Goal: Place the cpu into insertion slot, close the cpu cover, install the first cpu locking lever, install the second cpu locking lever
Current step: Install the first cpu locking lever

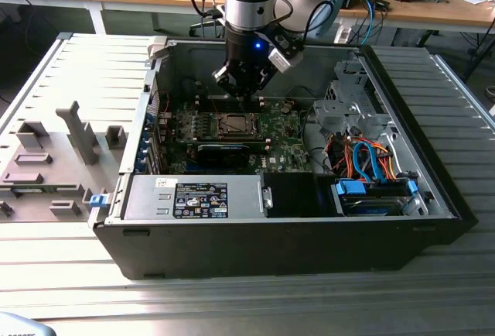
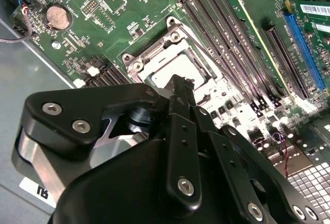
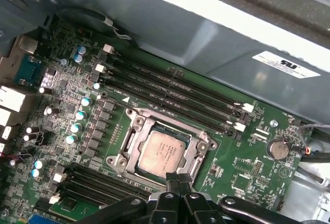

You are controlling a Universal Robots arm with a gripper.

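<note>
The cpu (image 3: 162, 153), a dull silver square chip, lies in the insertion slot (image 1: 232, 125) on the green board inside the open computer case. The cpu cover (image 3: 135, 144), a silver frame, lies flat around the chip, which shows through its window. My gripper (image 1: 246, 97) hangs just above the far edge of the socket. In both wrist views its black fingertips (image 3: 179, 178) are pressed together with nothing between them, right by the socket rim (image 2: 154, 59). Its fingers (image 2: 180, 87) hide part of the socket in the second wrist view.
Memory slots (image 3: 170, 92) run along the socket. A long black card (image 1: 223, 152) sits in front of it, and a grey power supply box (image 1: 193, 197) nearer still. A drive cage with orange and blue cables (image 1: 371, 166) fills the exterior view's right. The case walls (image 1: 147, 111) enclose everything.
</note>
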